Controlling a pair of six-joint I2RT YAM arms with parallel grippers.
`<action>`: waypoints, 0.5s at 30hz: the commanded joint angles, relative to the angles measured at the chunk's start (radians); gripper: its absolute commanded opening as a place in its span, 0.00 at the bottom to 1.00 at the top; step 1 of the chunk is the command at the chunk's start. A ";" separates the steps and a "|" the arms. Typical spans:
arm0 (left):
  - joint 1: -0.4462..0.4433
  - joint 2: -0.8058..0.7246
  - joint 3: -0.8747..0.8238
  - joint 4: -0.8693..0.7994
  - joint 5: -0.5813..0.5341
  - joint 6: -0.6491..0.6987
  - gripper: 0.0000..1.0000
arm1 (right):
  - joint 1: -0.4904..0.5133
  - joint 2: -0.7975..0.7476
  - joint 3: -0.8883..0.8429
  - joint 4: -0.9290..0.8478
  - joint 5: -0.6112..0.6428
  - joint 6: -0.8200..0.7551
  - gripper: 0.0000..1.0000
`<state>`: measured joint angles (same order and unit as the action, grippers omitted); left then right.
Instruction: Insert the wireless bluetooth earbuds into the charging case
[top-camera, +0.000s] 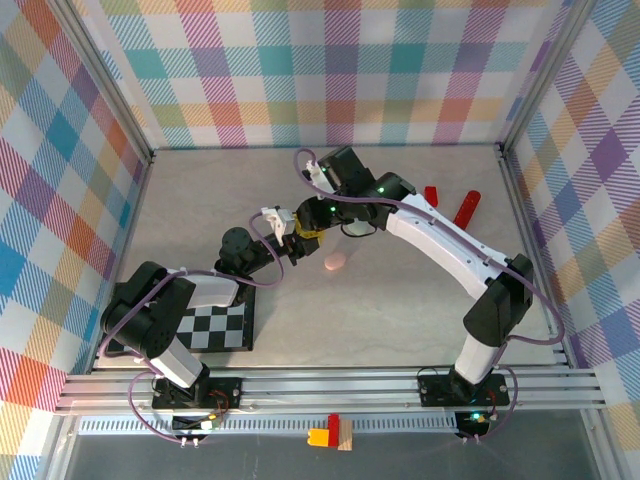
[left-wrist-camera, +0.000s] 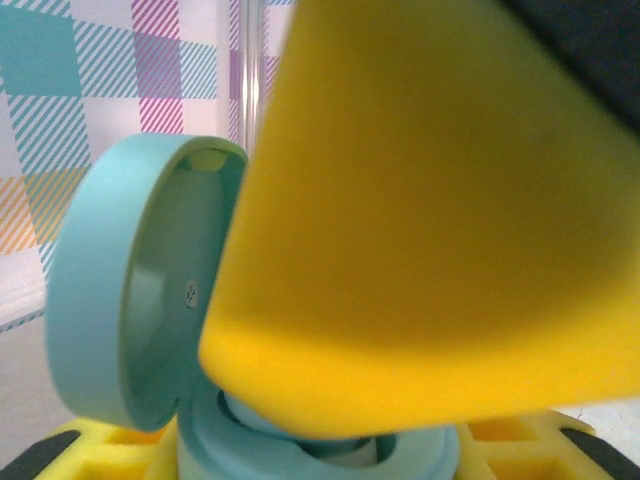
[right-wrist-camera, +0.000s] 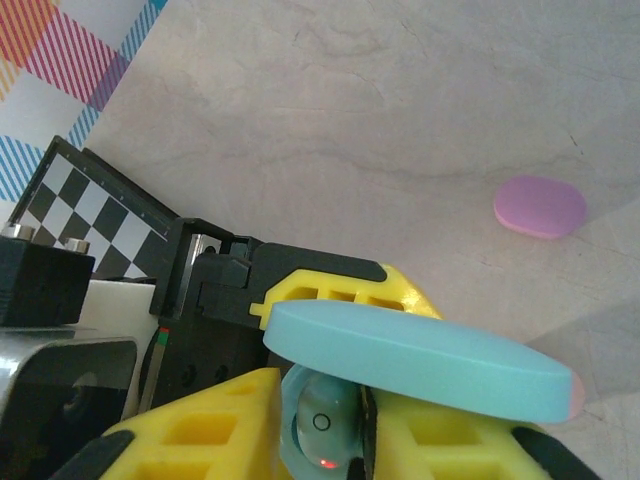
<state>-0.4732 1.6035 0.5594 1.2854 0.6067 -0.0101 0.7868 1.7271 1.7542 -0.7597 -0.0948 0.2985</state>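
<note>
Left wrist view: left gripper clamps the open charging case. The right gripper narrowly flanks an earbud; its grip is unclear.

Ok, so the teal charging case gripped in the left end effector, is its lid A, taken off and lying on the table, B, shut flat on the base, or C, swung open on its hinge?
C: the left wrist view shows the teal charging case with its lid standing up beside the base, its hollow inside facing the camera.
</note>
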 joint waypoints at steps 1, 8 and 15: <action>0.013 -0.025 -0.009 0.052 -0.002 0.002 0.40 | 0.008 -0.023 -0.015 0.014 0.005 0.005 0.34; 0.015 -0.027 -0.017 0.053 0.008 0.002 0.41 | -0.001 -0.126 -0.071 0.066 0.014 0.004 0.44; 0.015 -0.031 -0.019 0.054 0.027 0.005 0.40 | -0.042 -0.103 -0.010 0.059 0.002 0.011 0.36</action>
<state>-0.4721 1.6032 0.5499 1.2861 0.6079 -0.0101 0.7650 1.6131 1.6966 -0.7105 -0.0872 0.3054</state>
